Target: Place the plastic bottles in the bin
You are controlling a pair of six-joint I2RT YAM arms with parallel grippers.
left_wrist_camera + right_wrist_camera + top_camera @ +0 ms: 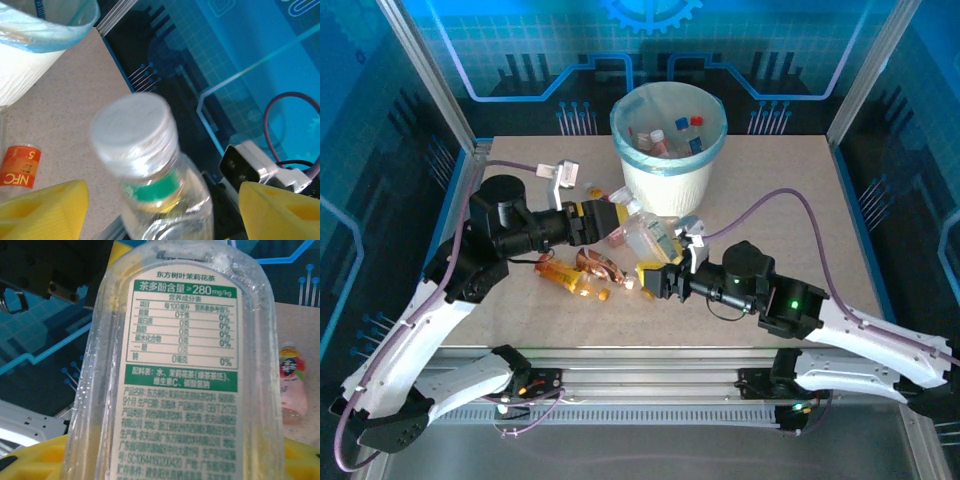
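A clear plastic bottle [646,238] with a white cap [134,125], a green neck band and a white-and-green label [182,365] hangs tilted above the table, in front of the bin [668,165]. My right gripper [658,276] is shut on its lower body, with its yellow fingers [42,455] pressed against both sides. My left gripper [608,222] stands open around the bottle's neck, a gap showing on each side between the neck and its yellow fingers [280,210]. The white bin with the blue bag [45,30] holds several bottles.
An orange bottle [566,275] and a crushed brownish bottle [600,265] lie on the table under the left arm. A bottle with an orange label [20,165] lies near the bin's foot. A pink bottle [292,385] lies beyond. Purple cables [790,205] loop over the table.
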